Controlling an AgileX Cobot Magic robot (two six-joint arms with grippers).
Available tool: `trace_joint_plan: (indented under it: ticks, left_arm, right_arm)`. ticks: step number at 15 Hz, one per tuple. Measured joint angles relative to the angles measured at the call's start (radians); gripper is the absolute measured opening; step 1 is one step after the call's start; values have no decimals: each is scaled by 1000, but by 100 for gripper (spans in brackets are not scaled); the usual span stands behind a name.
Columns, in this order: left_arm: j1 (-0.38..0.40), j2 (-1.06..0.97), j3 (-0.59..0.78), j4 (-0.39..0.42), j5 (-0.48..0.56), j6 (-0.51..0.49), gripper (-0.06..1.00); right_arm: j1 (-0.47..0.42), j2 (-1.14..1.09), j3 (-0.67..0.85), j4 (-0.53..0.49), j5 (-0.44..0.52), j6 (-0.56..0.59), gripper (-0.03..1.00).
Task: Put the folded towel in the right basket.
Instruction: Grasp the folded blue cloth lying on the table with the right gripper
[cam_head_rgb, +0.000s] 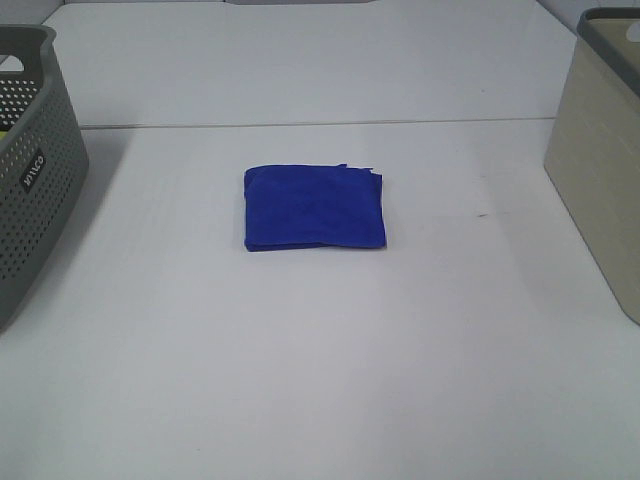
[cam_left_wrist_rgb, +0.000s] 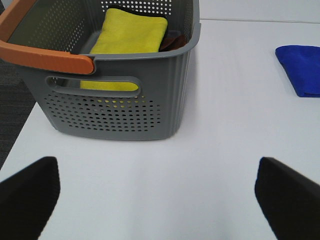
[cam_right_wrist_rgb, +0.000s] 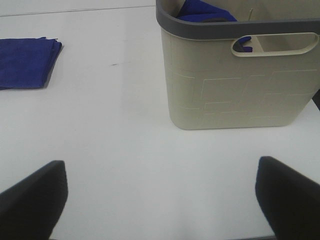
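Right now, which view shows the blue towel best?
The exterior high view: the towel lies whole, folded and unobstructed in the middle of the picture. Both wrist views catch only part of it, cut off by the frame edge. The right wrist view shows more of it than the left.

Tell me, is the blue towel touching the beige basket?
Apart. The exterior high view shows bare white table between the blue towel and the beige basket.

Folded blue towel (cam_head_rgb: 314, 208) flat, beige basket (cam_head_rgb: 600, 160) apart

Towel (cam_head_rgb: 314, 208) on table (cam_head_rgb: 320, 380), between baskets (cam_head_rgb: 605, 150)
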Motion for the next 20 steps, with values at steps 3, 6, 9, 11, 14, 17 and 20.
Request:
trace_joint_plan:
  ticks: [3,6,9,11,14,17,20]
  left_arm:
    - [0,0,0,0,0,0,99]
    - [0,0,0,0,0,0,99]
    - [0,0,0,0,0,0,99]
    - [0,0,0,0,0,0,99]
    - [0,0,0,0,0,0,99]
    - [0,0,0,0,0,0,99]
    - [0,0,0,0,0,0,99]
  right_arm:
    - [0,0,0,0,0,0,97]
    - [0,2,0,0,-1,-36,97]
    - [0,222,-76,1,0,-50,97]
    - [0,581,-252,48,18,-2,97]
    - [0,955,-468,65,30,2,97]
    - [0,1172,-586,72,33,2,97]
    - [0,1281,-647,121,38,2,97]
